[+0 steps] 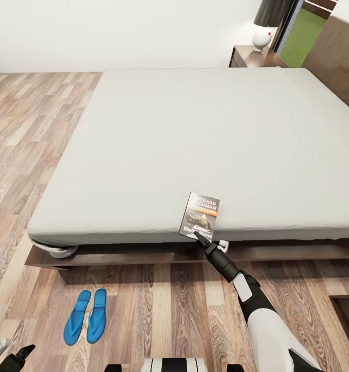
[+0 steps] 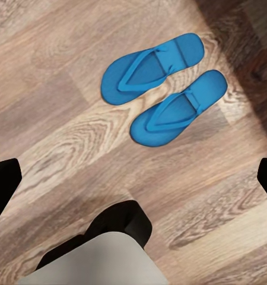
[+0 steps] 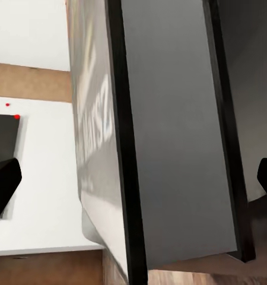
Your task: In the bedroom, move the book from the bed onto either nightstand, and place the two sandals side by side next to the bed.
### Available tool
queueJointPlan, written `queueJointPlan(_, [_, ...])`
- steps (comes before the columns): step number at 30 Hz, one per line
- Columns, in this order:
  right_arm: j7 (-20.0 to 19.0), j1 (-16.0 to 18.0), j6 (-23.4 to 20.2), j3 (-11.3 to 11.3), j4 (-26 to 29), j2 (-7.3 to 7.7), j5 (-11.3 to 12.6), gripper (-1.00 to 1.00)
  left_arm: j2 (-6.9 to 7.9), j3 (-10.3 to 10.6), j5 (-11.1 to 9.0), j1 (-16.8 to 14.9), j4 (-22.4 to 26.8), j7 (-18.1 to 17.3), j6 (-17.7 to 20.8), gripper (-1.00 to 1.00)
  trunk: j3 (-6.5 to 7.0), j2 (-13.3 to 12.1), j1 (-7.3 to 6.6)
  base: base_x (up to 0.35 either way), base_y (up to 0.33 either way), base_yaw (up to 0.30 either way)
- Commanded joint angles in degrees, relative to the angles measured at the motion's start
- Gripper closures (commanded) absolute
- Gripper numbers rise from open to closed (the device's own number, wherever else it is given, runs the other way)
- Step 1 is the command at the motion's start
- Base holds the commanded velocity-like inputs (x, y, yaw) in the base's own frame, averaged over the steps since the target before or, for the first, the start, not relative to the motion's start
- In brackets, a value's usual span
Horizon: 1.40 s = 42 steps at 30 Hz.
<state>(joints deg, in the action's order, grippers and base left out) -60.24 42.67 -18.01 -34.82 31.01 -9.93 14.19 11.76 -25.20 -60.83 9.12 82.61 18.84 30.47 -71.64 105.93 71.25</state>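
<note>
I'm reaching my right arm out over the floor toward the near edge of the bed (image 1: 195, 129); my right tool (image 1: 199, 238) is sitting right at the lower edge of the book (image 1: 200, 216), which is lying near the mattress edge, its cover facing up and the white author lettering readable; in the right wrist view the book (image 3: 175, 136) is looming huge and close, its pale page block and dark edges running between my two dark fingertips (image 3: 3, 184), which are standing wide apart at the frame's sides; I'm not able to tell whether that tool is actually gripping the book or only touching it. The sandals (image 1: 86, 316) are lying on the wood-plank floor (image 1: 158, 310) beside the bed's near left corner, the two blue flip-flops side by side, nearly parallel, just apart from each other and a little way off the dark bed frame; my left tool (image 2: 133, 178) is hanging above them, the sandals (image 2: 166, 89) showing plainly beyond its fingers (image 2: 3, 184), which are spread wide with nothing between them. Far across the mattress, the nightstand (image 1: 249, 57) is standing against the white wall beside the headboard (image 1: 334, 57), carrying the lamp (image 1: 263, 31) with its round white base and dark shade.
</note>
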Motion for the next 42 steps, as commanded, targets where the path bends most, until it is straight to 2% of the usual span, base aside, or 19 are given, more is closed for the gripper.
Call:
queueJointPlan(1, [-0.2, 0.0, -0.3, -0.4, 0.0, -0.06, 0.0, -1.0, 0.02, 0.0, -0.6, 0.0, 0.1, 0.5, 0.1, -1.0, -0.03, 0.0, 0.0, 0.0, 0.0, 0.0])
queueJointPlan(9, [-0.1, 0.0, 0.7, -0.4, 0.0, -0.06, 0.3, -1.0, 0.02, 0.0, -0.6, 0.0, 0.0, 0.5, 0.1, -1.0, -0.03, 0.0, 0.0, 0.0, 0.0, 0.0])
queueJointPlan(10, [-0.1, 0.0, 0.7, -0.5, 0.0, -0.06, 0.3, 1.0, 0.02, 0.0, -0.6, 0.0, 0.0, 0.5, 0.1, -1.0, -0.03, 0.0, 0.0, 0.0, 0.0, 0.0])
queueJointPlan(16, [-0.3, 0.0, 1.0, -0.5, 0.1, -0.06, 0.3, 1.0, 0.02, 0.0, -0.6, 0.0, 0.0, 0.5, 0.1, -1.0, -0.03, 0.0, 0.0, 0.0, 0.0, 0.0])
queueJointPlan(20, [-4.0, -0.3, 2.0, -0.4, 2.0, -0.06, 0.3, 1.0, 0.02, 0.0, -0.6, 0.0, -0.2, 0.5, 0.1, -1.0, -0.03, 0.0, 0.0, 0.0, 0.0, 0.0])
queueJointPlan(21, [-6.0, -0.5, 2.4, -0.4, 3.2, -0.06, 0.3, 1.0, 0.02, 0.0, -0.7, 0.0, -0.1, 0.4, 0.1, -1.0, -0.03, 0.0, 0.0, 0.0, 0.0, 0.0])
queueJointPlan(25, [-8.7, -0.7, 2.7, -0.4, 5.4, -0.06, 0.3, 1.0, 0.02, 0.0, -0.8, 0.0, 0.3, 0.3, 0.1, -1.0, -0.03, 0.0, 0.0, 0.0, 0.0, 0.0])
queueJointPlan(30, [-9.8, -0.8, 2.8, -0.4, 6.3, -0.06, 0.2, 1.0, -0.04, 0.2, -0.8, 0.0, 0.5, 0.4, 0.1, -1.0, -0.03, 0.0, 0.0, 0.0, 0.0, 0.0])
queueJointPlan(36, [-10.1, -0.8, 2.0, -0.3, 6.6, -0.06, 0.3, 1.0, -0.31, 1.6, -0.7, 0.0, 0.8, 0.4, 0.1, -1.0, -0.03, 0.0, 0.0, 0.0, 0.0, 0.0])
queueJointPlan(42, [-9.2, -0.2, -2.7, 0.2, 6.9, -0.06, -0.3, 1.0, -1.67, 3.4, -0.7, -0.1, 1.0, 0.4, 0.0, -1.0, -0.03, 0.0, 0.0, 0.0, 0.0, 0.0])
